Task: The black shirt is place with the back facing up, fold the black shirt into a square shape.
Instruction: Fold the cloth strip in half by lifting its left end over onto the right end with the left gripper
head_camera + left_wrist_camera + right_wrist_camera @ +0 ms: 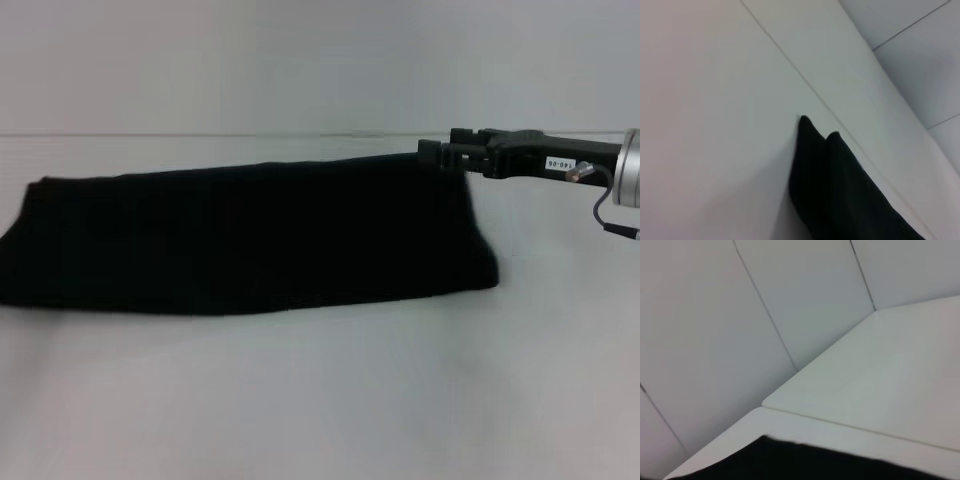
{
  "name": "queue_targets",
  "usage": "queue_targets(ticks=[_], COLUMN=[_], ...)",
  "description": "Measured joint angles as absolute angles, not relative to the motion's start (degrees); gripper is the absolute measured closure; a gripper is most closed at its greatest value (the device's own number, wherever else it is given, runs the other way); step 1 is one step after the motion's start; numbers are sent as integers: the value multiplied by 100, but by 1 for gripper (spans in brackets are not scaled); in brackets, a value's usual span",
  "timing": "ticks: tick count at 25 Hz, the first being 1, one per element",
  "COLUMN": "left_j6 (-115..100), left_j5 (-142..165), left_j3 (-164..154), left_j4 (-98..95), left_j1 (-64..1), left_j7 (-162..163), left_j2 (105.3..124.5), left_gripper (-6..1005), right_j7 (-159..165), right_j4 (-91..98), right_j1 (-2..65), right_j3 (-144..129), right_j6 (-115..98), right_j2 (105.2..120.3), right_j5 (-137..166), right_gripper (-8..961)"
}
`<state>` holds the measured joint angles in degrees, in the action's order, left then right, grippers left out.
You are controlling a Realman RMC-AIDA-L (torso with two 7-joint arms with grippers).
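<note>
The shirt (250,235) is soft matt black cloth, plain, with no sheen, its folded edges rounded and thick. The desk (320,400) is smooth, matt white, with a thin seam near its far edge. The right gripper (445,158), at the shirt's far right corner, is hard black plastic; its wrist (628,168) is brushed silver metal.

Open table (320,400) before black shirt (250,235)

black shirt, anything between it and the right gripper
Nothing visible. The right gripper is already at the far right corner of the black shirt, which lies as a long folded strip on the white table. The left gripper isn't in view.
</note>
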<state>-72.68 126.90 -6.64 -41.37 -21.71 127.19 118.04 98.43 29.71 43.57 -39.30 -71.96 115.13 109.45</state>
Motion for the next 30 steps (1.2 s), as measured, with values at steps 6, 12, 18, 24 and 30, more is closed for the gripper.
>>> queue_targets(ticks=[6,12,18,24,30], left_j6=[-7685,-7770,-7849,-8988,-9151], left_j5=[12761,12949,13188,13078,12709], left_j3=[-301,-185,-220,-349,-1031], left_j4=[-4547,-4626,-4581,-4242,-3312], left_j1=[-1751,-1802,-2245,-3274,-4438], left_j7=[12706,12705,12745,12810,12566], left_j2=[11753,11604,11432,11169,11533], left_gripper=[971,970,968,966,965], right_j7=[9819,9757,9751,9721,9614], right_j4=[2973,2970,2962,2994,3017], right_j1=[4468,4523,4448,4260,3927], right_j3=[-3928,-3934,-3915,-3698,-3165], right_j6=[-7086,-7077,-7055,-6795,-6594], right_j2=[11531,11546,11546,11507,11304], right_j5=[10936,10933,10932,10922,10878], right_gripper=[142,146,151,155,160])
